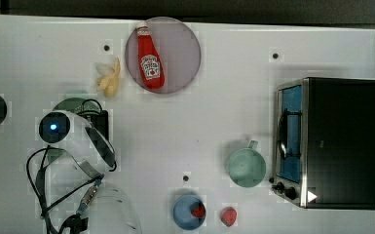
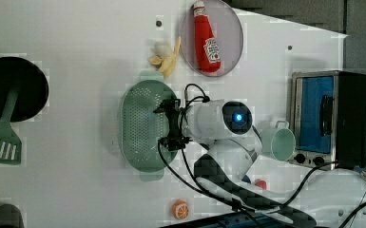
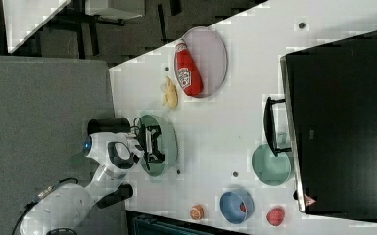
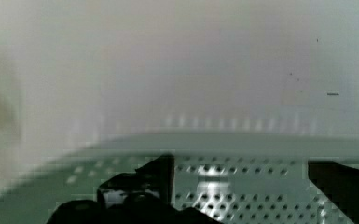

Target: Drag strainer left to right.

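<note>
Strainer (image 2: 140, 126) sits on the white table (image 2: 76, 28), a pale mint oval with rows of tiny holes, lying just below the banana peel (image 2: 166, 59) in the left view. The gripper (image 2: 172, 124) hangs over the strainer's right-hand part as the left view shows it, fingers spread wide with nothing between them. From the wrist view the two dark fingers (image 4: 161, 175) stand apart over the perforated base (image 4: 242, 186), and whether they touch the plastic I cannot tell. Beyond the peel, a ketchup bottle (image 2: 207, 40) lies on a grey-purple plate (image 2: 230, 38). A mint mug (image 2: 278, 141) stands beside a toaster oven (image 2: 325, 118), well apart from the strainer. Near the left view's left edge, a black pan (image 2: 26, 85) holds a green spatula (image 2: 1, 140).
</note>
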